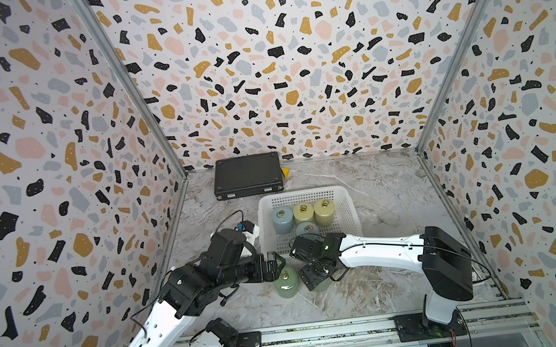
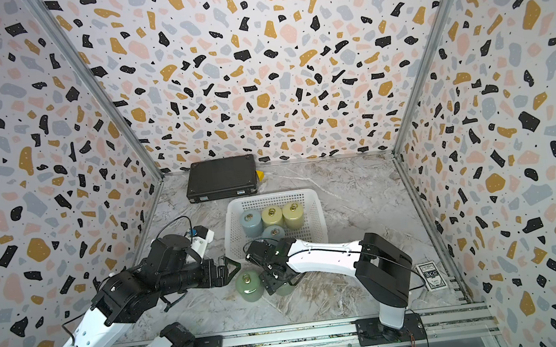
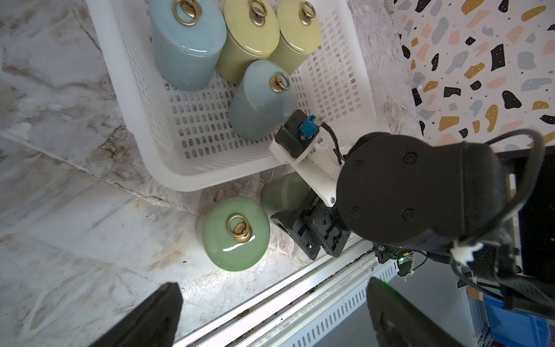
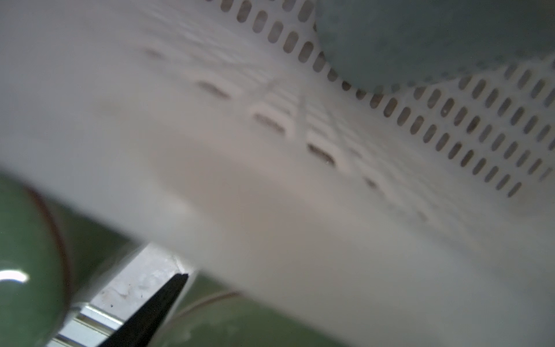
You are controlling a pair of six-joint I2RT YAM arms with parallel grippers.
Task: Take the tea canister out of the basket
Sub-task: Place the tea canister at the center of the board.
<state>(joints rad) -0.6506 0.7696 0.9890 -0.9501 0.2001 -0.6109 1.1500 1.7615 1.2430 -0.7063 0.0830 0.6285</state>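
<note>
The white lattice basket stands near the middle of the bench, just in front of the closed black case at the far edge; four tea canisters stand upright in it: a blue-grey canister and two yellow-green canisters along its far wall, and a second blue-grey canister nearer its front wall. A green tea canister stands on the bench between the basket and the front edge; the left gripper hangs above it, jaws spread fully and holding nothing. Just beside it a second green canister is largely hidden by the right gripper; its jaws stand wide, but whether they press on that canister cannot be told. A card box lies near the front right corner.
</note>
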